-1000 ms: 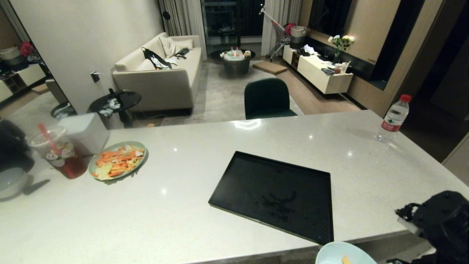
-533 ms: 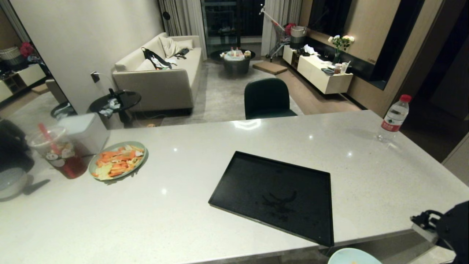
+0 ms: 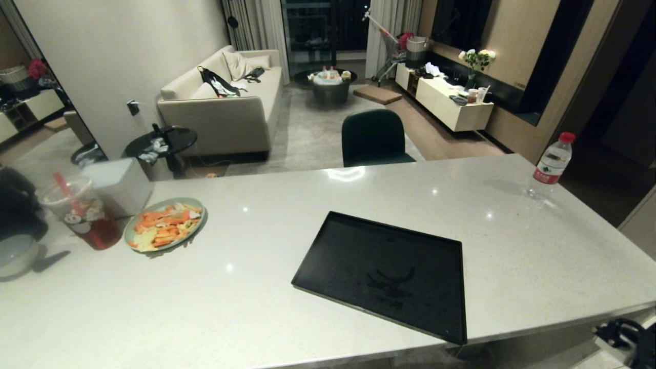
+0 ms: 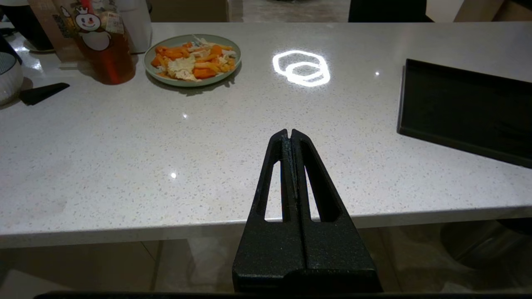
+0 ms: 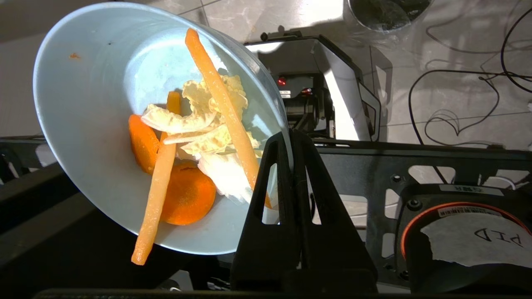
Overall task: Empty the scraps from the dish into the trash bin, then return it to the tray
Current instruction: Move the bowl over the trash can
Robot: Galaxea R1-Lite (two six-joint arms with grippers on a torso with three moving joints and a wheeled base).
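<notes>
Now the dish is off the table, tilted over the floor.
Left gripper (image 4: 291, 133) hangs pressed together at the table (image 3: 256, 287) edge; the tray (image 3: 384, 271) sits bare; right gripper (image 5: 290, 137) pinches the rim of the dish (image 5: 91, 124), scraps (image 5: 195, 153) inside it, the trash bin (image 5: 386, 12) well beyond.

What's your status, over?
Right gripper shut on dish rim, below counter level. Scraps still aboard. Left gripper shut, idle. Tray bare. Nothing blocking.
</notes>
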